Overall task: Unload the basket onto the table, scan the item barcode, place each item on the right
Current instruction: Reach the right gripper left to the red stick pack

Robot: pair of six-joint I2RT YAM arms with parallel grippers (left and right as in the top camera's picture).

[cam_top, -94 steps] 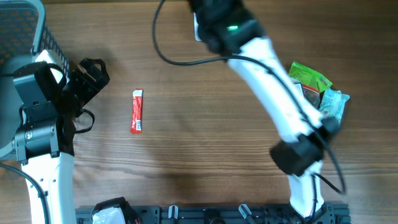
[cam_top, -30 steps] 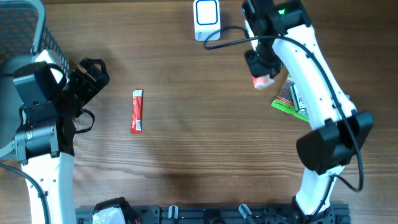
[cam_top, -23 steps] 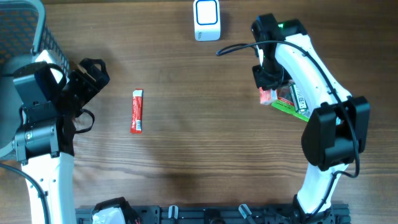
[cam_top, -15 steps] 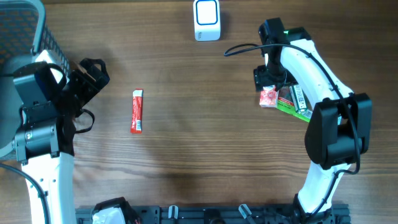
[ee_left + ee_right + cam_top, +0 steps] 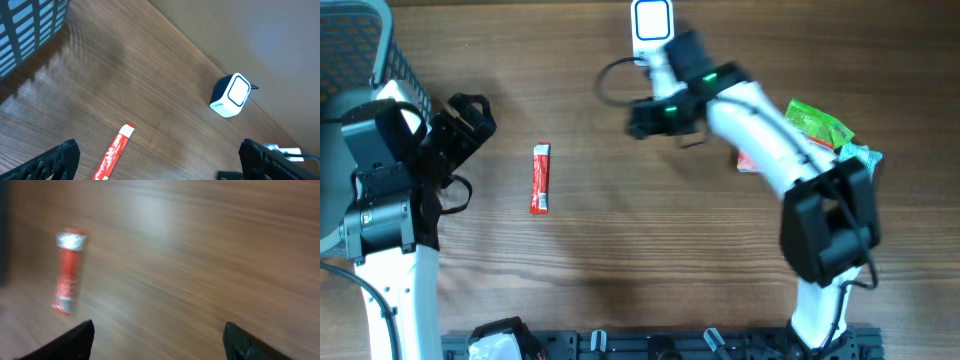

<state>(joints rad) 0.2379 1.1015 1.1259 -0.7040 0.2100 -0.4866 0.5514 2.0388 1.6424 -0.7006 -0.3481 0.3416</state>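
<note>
Our right gripper (image 5: 159, 341) and left gripper (image 5: 160, 162) gaped empty; the stick (image 5: 541, 178) lay untouched and, we judged, unscanned, well apart from the scanner (image 5: 652, 25).

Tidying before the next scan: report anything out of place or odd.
Nothing spilled or damaged. The red stick packet lies alone at mid-left, far from the loose heap of packets at the right.

One white barcode scanner (image 5: 652, 22) at the table's (image 5: 620, 260) far edge. One red stick sachet (image 5: 540, 179). One mesh basket (image 5: 360, 40) at the far left corner. Three pouches near the right edge: green pouch (image 5: 817, 122), pale pouch (image 5: 860, 162), red-and-white pouch (image 5: 747, 160). Two pincers: left pincer (image 5: 470, 115), right pincer (image 5: 640, 120).
</note>
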